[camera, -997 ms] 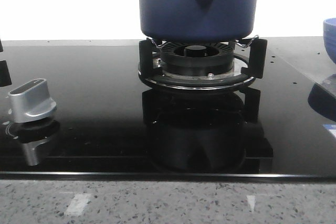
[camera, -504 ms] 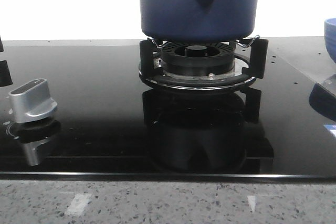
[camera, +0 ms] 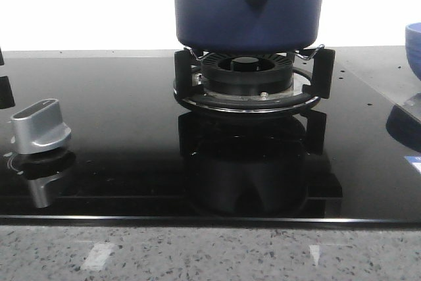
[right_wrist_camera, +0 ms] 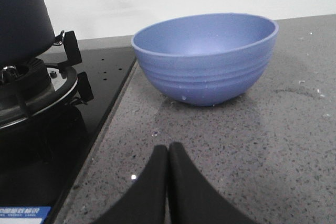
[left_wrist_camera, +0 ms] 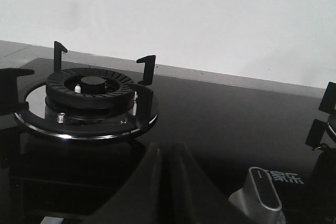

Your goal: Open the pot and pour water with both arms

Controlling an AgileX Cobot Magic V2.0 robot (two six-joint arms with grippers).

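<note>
Pot (camera: 248,4) on the burner (camera: 248,80), centre rear of the hob (camera: 131,129). Knob (camera: 39,126) at front left. Bowl (right_wrist_camera: 206,59) on the table (right_wrist_camera: 252,145), right of the hob.

The cooktop (camera: 118,136) is glossy black glass, its knob (camera: 39,126) brushed metal, the counter (right_wrist_camera: 252,145) speckled stone, the bowl (right_wrist_camera: 207,59) smooth and satin, the pot (camera: 247,4) matt.

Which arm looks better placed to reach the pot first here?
Probably the right. Its wrist view shows the pot on its burner beside the blue bowl, with the right gripper shut over the countertop. The left gripper, also shut, faces an empty burner and a silver knob.
</note>
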